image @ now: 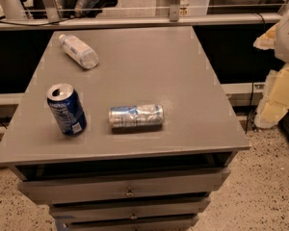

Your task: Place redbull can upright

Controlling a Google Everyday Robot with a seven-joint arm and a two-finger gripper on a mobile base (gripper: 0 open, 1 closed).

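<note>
The redbull can (136, 116) lay on its side at the lower middle of the grey bench (149, 61), its length running left to right. A dark blue soda can (66, 109) stood to its left, apart from it. A clear plastic bottle (78, 51) lay at the upper left. The hand was at the right edge of the frame, open and empty.

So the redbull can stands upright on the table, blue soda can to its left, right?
No: the camera view shows the redbull can lying on its side on the table, blue soda can to its left. The gripper is partly in view at the right edge.
</note>
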